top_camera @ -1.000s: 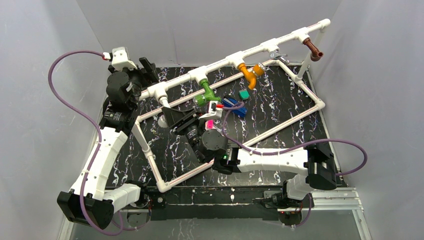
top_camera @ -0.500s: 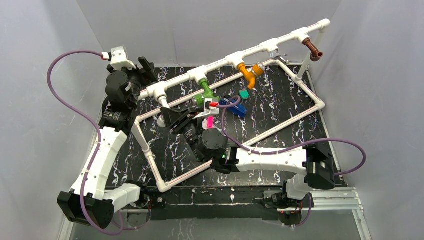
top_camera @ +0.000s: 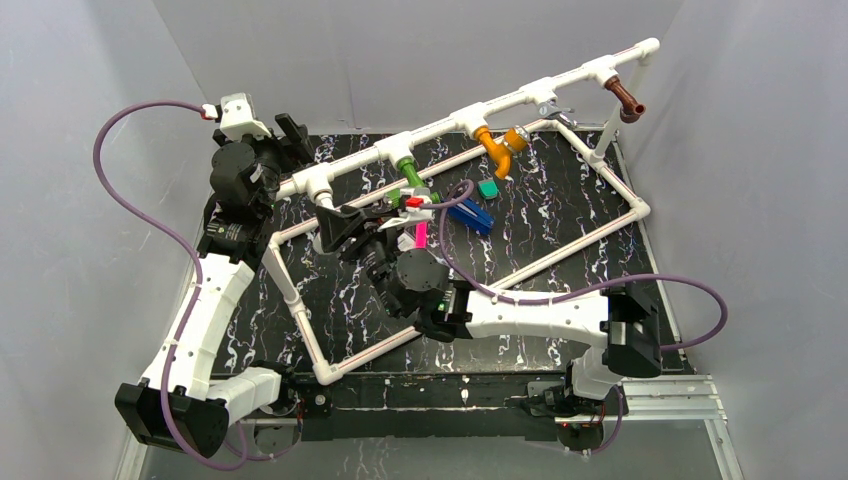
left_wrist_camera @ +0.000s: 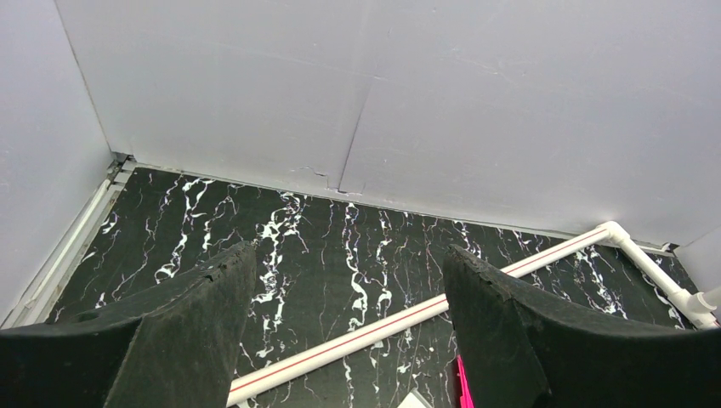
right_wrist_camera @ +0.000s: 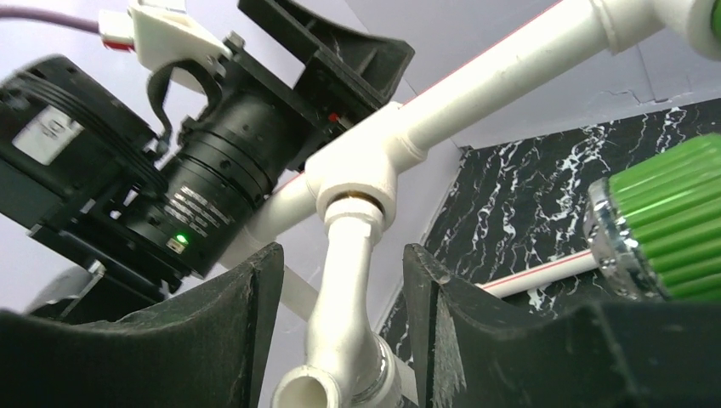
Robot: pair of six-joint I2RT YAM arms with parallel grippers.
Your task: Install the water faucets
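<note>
My right hand stands spread around the white faucet, which hangs from a tee of the pipe frame; one finger sits on each side of its stem, and I see a narrow gap on both sides, so nothing is pinched; the faucet's open end shows low between the fingers, close to the wrist camera; just outside the hand's right finger is the ribbed knob of the green faucet, fitted to the next tee; from above, the orange faucet and the brown faucet hang farther along the same pipe, well beyond this hand; a flat blue piece lies on the counter near its wrist; my left hand is spread wide with nothing between its fingers, above the counter, on the far side of the white faucet from the right hand, by the pipe's end.
</note>
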